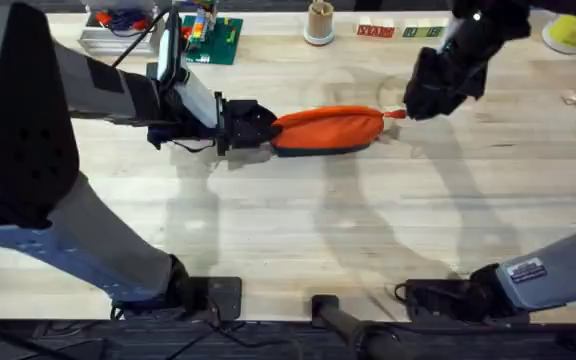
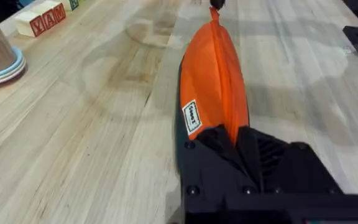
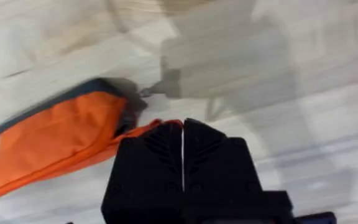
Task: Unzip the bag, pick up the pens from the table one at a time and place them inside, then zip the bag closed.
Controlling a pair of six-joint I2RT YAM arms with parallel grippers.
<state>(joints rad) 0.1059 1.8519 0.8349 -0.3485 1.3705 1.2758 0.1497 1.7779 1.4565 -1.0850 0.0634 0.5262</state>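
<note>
Lying lengthwise across the middle of the table (image 1: 298, 220), the bag (image 1: 328, 130) stretched between my two grippers: my left gripper (image 1: 260, 127) clamped its near end, while my right gripper (image 3: 183, 134), fingers pressed together, pinched the orange tab (image 3: 148, 129) at its far end.

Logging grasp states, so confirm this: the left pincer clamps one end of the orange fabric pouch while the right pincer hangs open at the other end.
Not quite: the right pincer is shut, its black fingers pressed together on the orange tab at the pouch's end, as the right wrist view shows. The left pincer does clamp one end of the orange fabric pouch.
</note>
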